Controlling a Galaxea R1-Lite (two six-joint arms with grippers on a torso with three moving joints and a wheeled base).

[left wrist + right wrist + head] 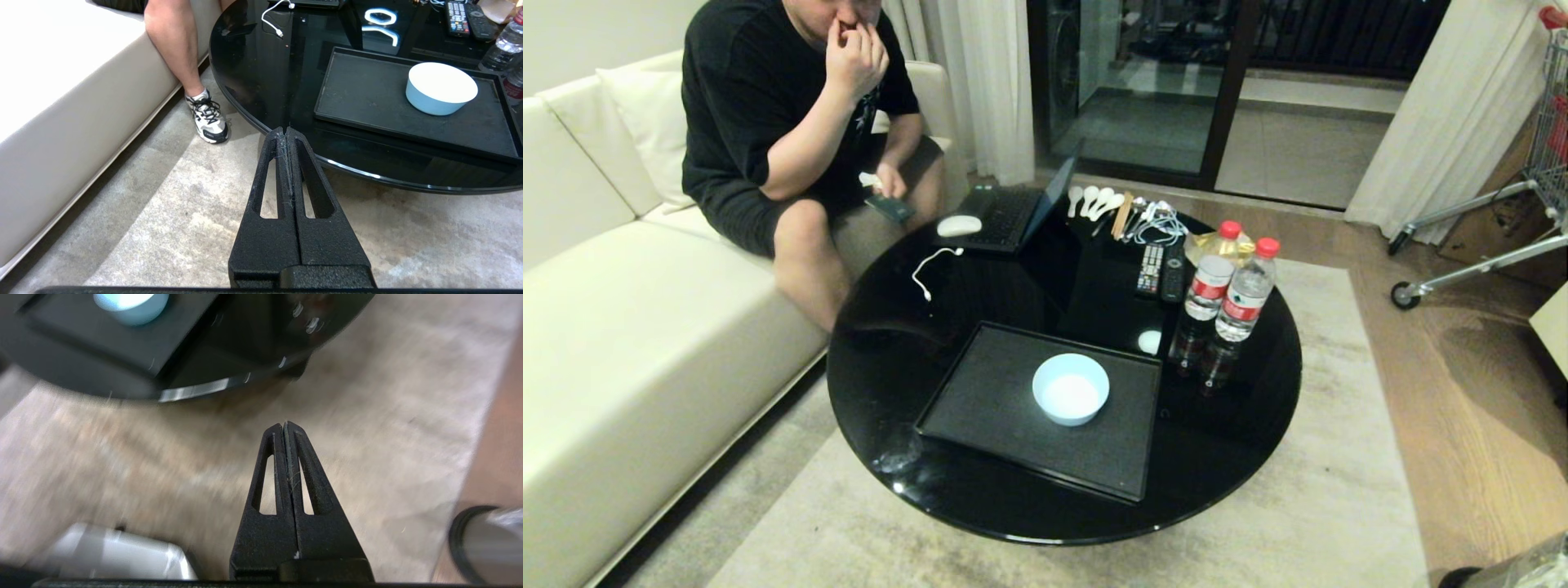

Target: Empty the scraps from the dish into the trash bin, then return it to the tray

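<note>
Both grippers low over rug, off table: left gripper (287, 132) and right gripper (284, 425) pressed together, empty. Trash bin (1515, 567) at lower right. Centre frame: dish (1071, 389) upright on tray (980, 408), inside white, no scraps visible. Looks finished.

We read no text anywhere. Red labels on two water bottles (1232, 300) carry print too small to make out; remote controls' (1161, 273) button markings likewise illegible.
</note>
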